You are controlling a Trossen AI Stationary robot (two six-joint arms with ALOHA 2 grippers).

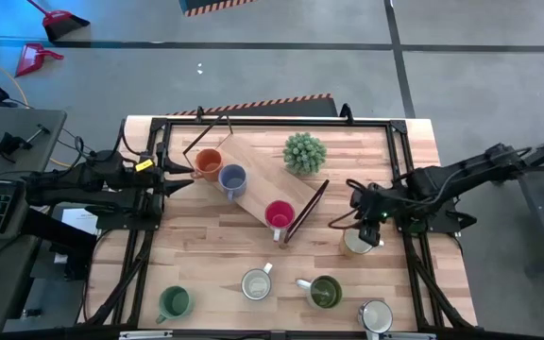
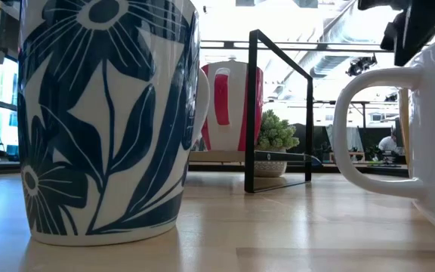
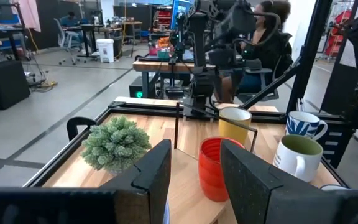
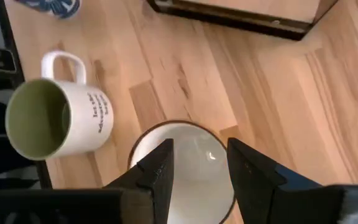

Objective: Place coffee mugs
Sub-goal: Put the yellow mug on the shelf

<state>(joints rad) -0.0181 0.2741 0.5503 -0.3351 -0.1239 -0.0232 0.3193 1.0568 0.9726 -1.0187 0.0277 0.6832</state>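
- The right claw (image 4: 197, 163) hangs over a cream mug (image 4: 182, 163) on the table's right side; its fingers stand apart astride the rim, one tip over the mouth, the other outside. I cannot tell whether they touch it.
- That mug stands upright, mouth up.
- The left claw (image 3: 194, 168) waits at the table's left edge, fingers apart and empty, pointing across the wooden tray (image 1: 263, 184).
- On the tilted tray stand an orange mug (image 1: 208, 164), a blue-grey mug (image 1: 232, 178) and a red mug (image 1: 279, 215), upright in a diagonal row.
- A spiky plant (image 1: 304, 152) sits just beside the tray.
- Along the near edge stand a green mug (image 1: 173, 303), a white mug (image 1: 256, 282), an olive mug (image 1: 324, 291) and another white mug (image 1: 375, 315), well apart.
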